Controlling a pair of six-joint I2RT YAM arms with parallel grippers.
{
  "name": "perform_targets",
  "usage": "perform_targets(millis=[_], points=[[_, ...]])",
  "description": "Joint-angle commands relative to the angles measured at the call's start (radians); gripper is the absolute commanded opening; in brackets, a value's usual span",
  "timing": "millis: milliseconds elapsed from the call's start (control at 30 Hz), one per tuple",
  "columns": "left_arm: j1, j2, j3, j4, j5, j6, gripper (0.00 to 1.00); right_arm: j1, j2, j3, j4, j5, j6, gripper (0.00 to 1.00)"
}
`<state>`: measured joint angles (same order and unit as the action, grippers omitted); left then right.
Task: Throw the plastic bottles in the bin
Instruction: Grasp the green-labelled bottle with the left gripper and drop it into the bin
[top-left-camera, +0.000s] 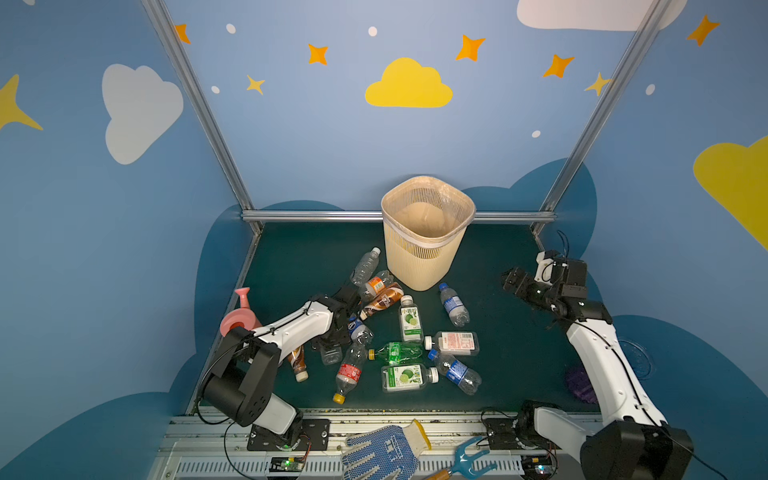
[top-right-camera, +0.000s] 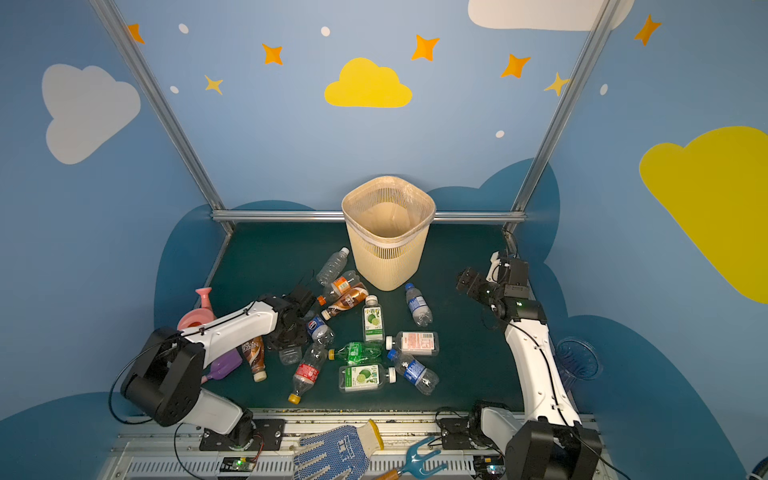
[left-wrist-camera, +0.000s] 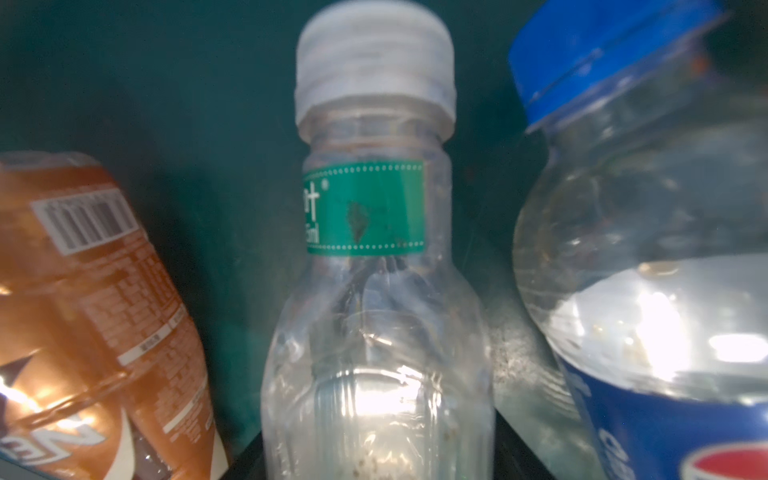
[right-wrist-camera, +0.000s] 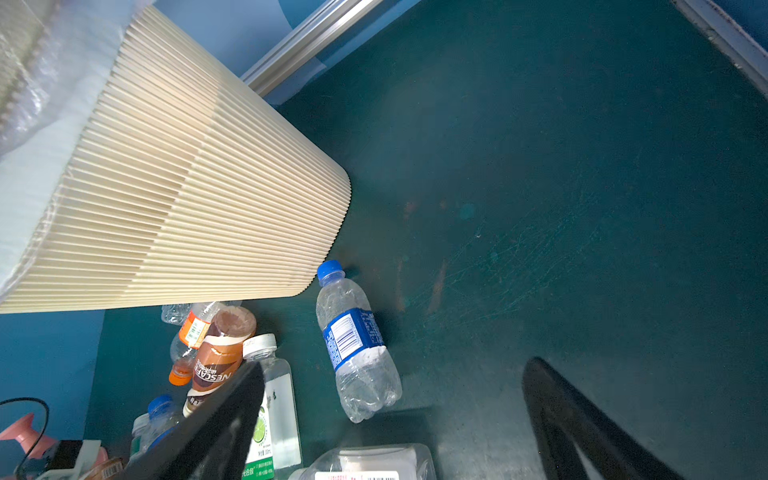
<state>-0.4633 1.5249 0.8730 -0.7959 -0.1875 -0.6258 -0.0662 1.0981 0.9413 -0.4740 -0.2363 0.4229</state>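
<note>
1. A dark green surface (top-left-camera: 307, 257) carries a loose pile of plastic bottles (top-left-camera: 399, 332) lying on their sides. The bin (top-left-camera: 417, 266) stands upright at the far middle, just beyond the pile. No bottle shows inside it.
2. The left gripper (top-left-camera: 334, 343) points down at the near left of the pile, over a small clear bottle (left-wrist-camera: 374, 332) with a whitish cap. In the left wrist view, dark fingers (left-wrist-camera: 246, 462) flank the bottle's body. Whether they have clamped it cannot be told.
3. The right gripper (top-left-camera: 510, 281) hangs at the far right, away from the pile. Its fingers are spread wide with nothing between them.
4. The clear bottle looks empty, so it is probably very light. Its thin walls would likely dent under a squeeze, and the smooth plastic could slip. The ribbed body below the shoulder seems the best hold, and the neck under the cap is probably the stiffest part.
5. The clear bottle's green label band (left-wrist-camera: 365, 208) shows cut-off print ending in "ml".
6. Just to its right lies a blue-capped Pepsi bottle (left-wrist-camera: 648, 291) with the logo partly visible.
7. To its left lies a brown-wrapped bottle (left-wrist-camera: 95, 311) with a barcode; a top view shows "NESCA" on it.
8. A second brown bottle (right-wrist-camera: 216, 365), close to the bin, reads "NESCAFE".
9. Two lime-label bottles (top-left-camera: 409, 318) carry Chinese characters.
</note>
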Motion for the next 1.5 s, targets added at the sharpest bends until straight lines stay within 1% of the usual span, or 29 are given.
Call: perform_targets(millis=[0,100,200,333,433,533,633,667,733,833,933,967,1033,1100,1133,1167,1200,1233,1267,1300,1333,1367,1400,1467], points=[[0.011,0.017,-0.001,-0.001,0.011,0.009,0.6,-0.008,-0.006,-0.01,0.02,-0.022,0.003,0.97],[0.011,-0.02,-0.002,0.007,0.005,0.006,0.51,-0.01,-0.001,-0.009,0.024,-0.026,0.005,0.97],[0.017,-0.072,0.005,-0.004,-0.008,-0.002,0.48,-0.012,0.002,-0.01,0.022,-0.026,0.003,0.97],[0.032,-0.207,0.058,-0.04,-0.049,-0.011,0.45,-0.014,0.008,-0.02,0.024,-0.015,-0.007,0.97],[0.075,-0.348,0.145,-0.044,-0.098,0.007,0.45,-0.019,0.01,-0.024,0.029,-0.014,-0.015,0.97],[0.125,-0.494,0.253,0.076,-0.151,0.113,0.45,-0.026,-0.006,-0.025,0.028,0.0,-0.008,0.97],[0.158,-0.556,0.409,0.22,-0.175,0.236,0.45,-0.038,-0.039,-0.036,0.044,-0.003,-0.016,0.97],[0.158,-0.548,0.476,0.255,-0.175,0.264,0.45,-0.042,-0.052,-0.042,0.051,-0.003,-0.016,0.97],[0.158,-0.517,0.583,0.341,-0.111,0.315,0.45,-0.05,-0.08,-0.055,0.062,-0.003,-0.015,0.97],[0.156,-0.426,0.687,0.469,0.01,0.302,0.45,-0.06,-0.122,-0.071,0.066,-0.001,-0.01,0.97],[0.126,-0.267,0.772,0.526,0.118,0.251,0.45,-0.069,-0.161,-0.082,0.063,-0.003,-0.004,0.97],[0.101,-0.196,0.807,0.531,0.146,0.238,0.46,-0.072,-0.172,-0.085,0.062,-0.006,-0.002,0.97],[0.038,-0.036,0.93,0.457,0.184,0.242,0.49,-0.072,-0.187,-0.09,0.06,-0.021,0.001,0.97],[-0.021,0.163,1.147,0.29,0.239,0.249,0.52,-0.074,-0.194,-0.09,0.051,-0.037,0.001,0.97],[-0.038,0.236,1.246,0.225,0.262,0.251,0.54,-0.074,-0.195,-0.089,0.043,-0.038,0.001,0.97],[-0.054,0.315,1.36,0.157,0.28,0.25,0.56,-0.074,-0.197,-0.09,0.034,-0.036,-0.004,0.97],[-0.062,0.364,1.455,0.117,0.292,0.247,0.62,-0.074,-0.2,-0.09,0.024,-0.032,-0.008,0.97],[-0.064,0.394,1.523,0.106,0.298,0.245,0.68,-0.075,-0.203,-0.091,0.018,-0.03,-0.011,0.97],[-0.067,0.408,1.583,0.103,0.301,0.251,0.77,-0.076,-0.207,-0.092,0.013,-0.03,-0.013,0.97],[-0.068,0.41,1.631,0.108,0.297,0.264,0.83,-0.078,-0.21,-0.095,0.01,-0.034,-0.014,0.97],[-0.069,0.406,1.663,0.109,0.284,0.279,0.87,-0.078,-0.211,-0.096,0.008,-0.037,-0.014,0.97],[-0.07,0.392,1.695,0.107,0.259,0.295,0.94,-0.08,-0.21,-0.097,0.006,-0.039,-0.012,0.97],[-0.071,0.368,1.704,0.109,0.23,0.31,0.98,-0.082,-0.209,-0.099,0.007,-0.043,-0.008,0.97],[-0.07,0.307,1.667,0.133,0.189,0.343,1.0,-0.082,-0.206,-0.102,0.012,-0.05,0.0,0.97]])
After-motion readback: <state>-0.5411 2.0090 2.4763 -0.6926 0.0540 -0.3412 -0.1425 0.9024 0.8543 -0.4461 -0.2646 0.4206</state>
